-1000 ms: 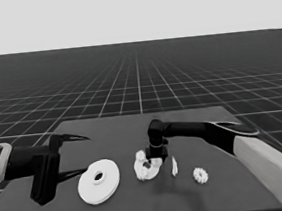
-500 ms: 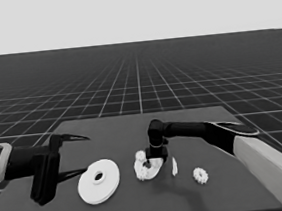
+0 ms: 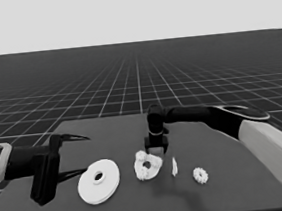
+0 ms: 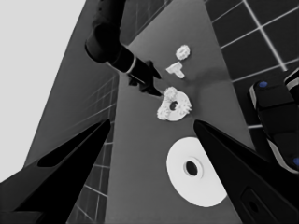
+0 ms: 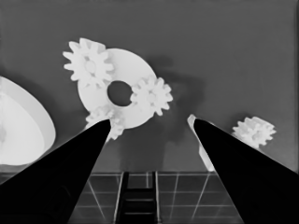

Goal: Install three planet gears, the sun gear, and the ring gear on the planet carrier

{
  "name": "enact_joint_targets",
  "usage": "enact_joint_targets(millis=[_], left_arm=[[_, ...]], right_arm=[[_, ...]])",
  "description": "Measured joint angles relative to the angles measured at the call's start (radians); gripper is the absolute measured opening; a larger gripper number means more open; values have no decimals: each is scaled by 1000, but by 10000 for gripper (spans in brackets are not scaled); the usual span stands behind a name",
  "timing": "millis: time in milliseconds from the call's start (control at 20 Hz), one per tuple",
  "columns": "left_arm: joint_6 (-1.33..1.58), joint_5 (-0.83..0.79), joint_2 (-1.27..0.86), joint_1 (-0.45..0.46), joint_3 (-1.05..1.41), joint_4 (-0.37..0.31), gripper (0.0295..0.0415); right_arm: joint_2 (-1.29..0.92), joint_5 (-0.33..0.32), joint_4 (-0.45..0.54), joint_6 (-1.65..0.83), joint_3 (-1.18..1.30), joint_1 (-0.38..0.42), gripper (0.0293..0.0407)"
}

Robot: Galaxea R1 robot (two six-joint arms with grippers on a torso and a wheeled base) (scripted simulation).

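The planet carrier, the smaller round part [image 3: 146,171], lies mid-table with three planet gears on it: one [image 5: 88,63], a second [image 5: 151,95] beside its centre hole, and a third [image 5: 111,122] partly behind a finger. My right gripper [image 3: 156,148] hangs just above and behind it, open and holding nothing [image 5: 150,121]. A fourth gear [image 3: 200,175] lies loose to the right. The ring gear, the larger round part [image 3: 99,181], lies flat to the left. My left gripper [image 3: 83,155] waits open at the table's left end.
A thin white piece [image 3: 174,166] lies between the smaller round part and the loose gear. The left wrist view shows dark machinery with blue lights [image 4: 275,112] past the table's edge. The right arm's pale grey part [image 3: 275,148] fills the lower right corner.
My right gripper has risen slightly off the smaller round part. The white parts and the left arm have not moved.
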Motion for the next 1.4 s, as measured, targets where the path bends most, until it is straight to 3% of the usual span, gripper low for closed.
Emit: enact_joint_targets(millis=[50, 100, 250, 500, 550, 650, 1000, 1100, 1150, 1400], left_arm=[[0, 0, 0, 0, 0, 0, 385], [0, 0, 0, 0, 0, 0, 385], [0, 0, 0, 0, 0, 0, 385], [0, 0, 0, 0, 0, 0, 385], [0, 0, 0, 0, 0, 0, 385], [0, 0, 0, 0, 0, 0, 385], [0, 0, 0, 0, 0, 0, 385], [0, 0, 0, 0, 0, 0, 385], [0, 0, 0, 0, 0, 0, 385], [0, 0, 0, 0, 0, 0, 385]], right_arm=[[-214, -10, -7, 69, 320, -3, 385], [-392, -8, -9, 54, 460, -6, 385], [-584, 9, -8, -38, 544, -8, 385], [-624, 15, -6, -70, 553, -7, 385], [-613, 48, -102, -87, 520, -102, 385], [-592, 87, -184, -110, 465, -199, 385], [-578, 111, -222, -126, 427, -241, 385], [-578, 112, -222, -126, 426, -241, 314], [-577, 112, -222, -126, 426, -241, 309], [-577, 112, -223, -126, 426, -241, 309]])
